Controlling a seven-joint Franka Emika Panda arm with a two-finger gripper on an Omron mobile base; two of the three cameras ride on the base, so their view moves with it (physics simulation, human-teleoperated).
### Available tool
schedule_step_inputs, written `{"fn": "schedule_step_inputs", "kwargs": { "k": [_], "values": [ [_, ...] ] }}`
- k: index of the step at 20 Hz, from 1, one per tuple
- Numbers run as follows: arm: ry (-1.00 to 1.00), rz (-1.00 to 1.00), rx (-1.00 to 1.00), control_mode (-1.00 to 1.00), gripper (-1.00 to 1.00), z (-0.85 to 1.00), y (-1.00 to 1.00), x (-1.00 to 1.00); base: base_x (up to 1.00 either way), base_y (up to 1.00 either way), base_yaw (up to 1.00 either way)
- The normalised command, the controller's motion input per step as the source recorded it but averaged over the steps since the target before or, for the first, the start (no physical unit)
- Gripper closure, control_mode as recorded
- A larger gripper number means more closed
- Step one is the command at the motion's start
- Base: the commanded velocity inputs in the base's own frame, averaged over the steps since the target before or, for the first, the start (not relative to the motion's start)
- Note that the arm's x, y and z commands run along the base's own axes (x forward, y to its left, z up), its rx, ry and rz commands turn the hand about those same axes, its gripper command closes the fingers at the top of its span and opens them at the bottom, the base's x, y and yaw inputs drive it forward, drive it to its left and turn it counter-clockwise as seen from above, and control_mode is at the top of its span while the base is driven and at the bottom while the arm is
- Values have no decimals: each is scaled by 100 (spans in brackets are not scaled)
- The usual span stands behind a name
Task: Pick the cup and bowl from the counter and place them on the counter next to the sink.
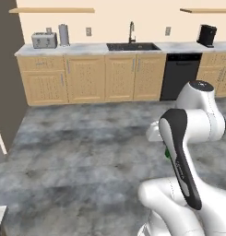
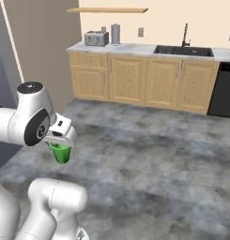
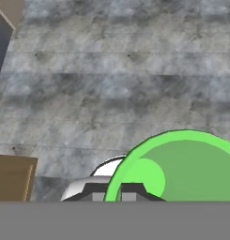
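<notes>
Cup (image 2: 61,153) in closed fingers (image 3: 122,191), mostly hidden behind the arm.

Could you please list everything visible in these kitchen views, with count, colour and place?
cup: one, bright green, held in the pincer above the floor
counter: one, white marble with grey veins, along the far wall
sink: one, black basin with a dark faucet, set in the counter
toaster: one, silver, at the counter's left end
canister: one, grey, right of the toaster
black appliance: one, on the counter at far right
cabinets: light wood, under the counter
dishwasher: one, black, right of the sink cabinets
shelves: two, wooden, high on the wall
floor: grey stone
pincer: one, shut on the cup
arm: one, white with dark joints
</notes>
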Motion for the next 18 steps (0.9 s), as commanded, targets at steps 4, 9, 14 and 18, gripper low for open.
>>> {"fn": "schedule_step_inputs", "kwargs": {
  "k": [4,9,14,18],
  "values": [
    [0,0,0,100,100,0,0,0,100,-44,-3],
    [0,0,0,100,100,0,0,0,100,-30,-4],
    [0,0,0,100,100,0,0,0,100,-23,-2],
    [0,0,0,100,100,0,0,0,100,-14,0]
  ]
}}
